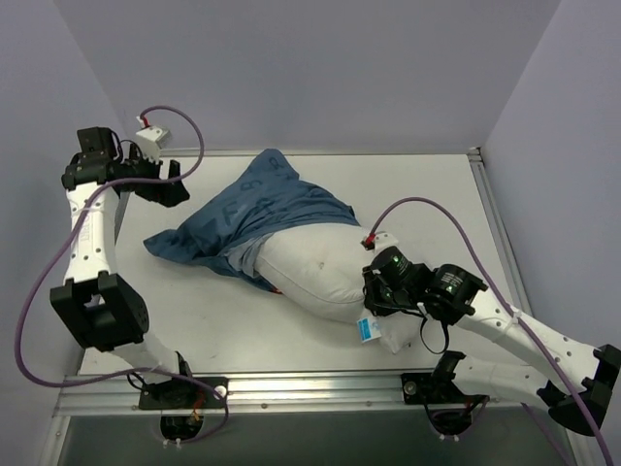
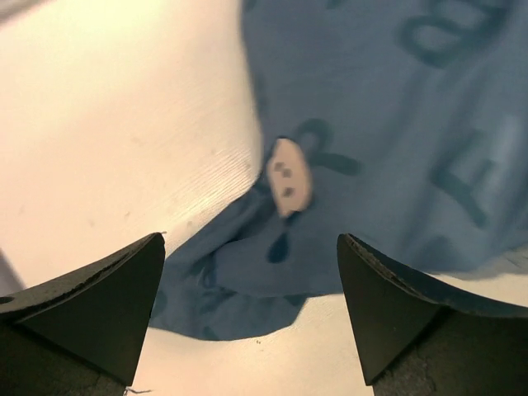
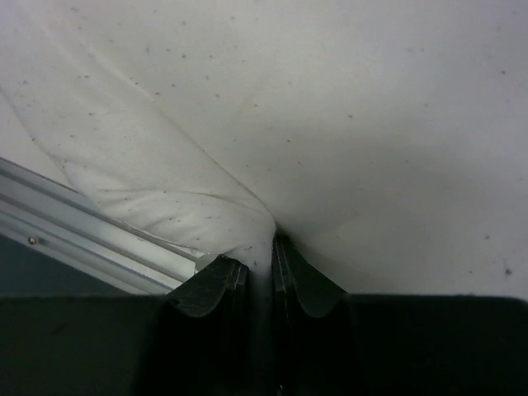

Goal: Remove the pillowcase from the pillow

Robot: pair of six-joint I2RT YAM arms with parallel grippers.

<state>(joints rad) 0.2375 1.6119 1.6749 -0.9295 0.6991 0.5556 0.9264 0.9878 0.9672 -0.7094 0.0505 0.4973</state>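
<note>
The dark blue pillowcase (image 1: 247, 209) lies crumpled at the table's middle left and covers only the far end of the white pillow (image 1: 315, 267), whose near part lies bare. A blue-and-white tag (image 1: 368, 329) shows at the pillow's near right corner. My right gripper (image 1: 380, 291) is shut on a fold of the pillow (image 3: 261, 239) at that corner. My left gripper (image 1: 175, 184) is open and empty, held above the table just left of the pillowcase (image 2: 371, 132); blue fabric with printed letters and a small face lies beyond its fingers.
The table's raised metal rim (image 1: 291, 388) runs along the near edge, close under the right gripper, and shows in the right wrist view (image 3: 91, 239). Grey walls stand close on three sides. Purple cables loop from both arms.
</note>
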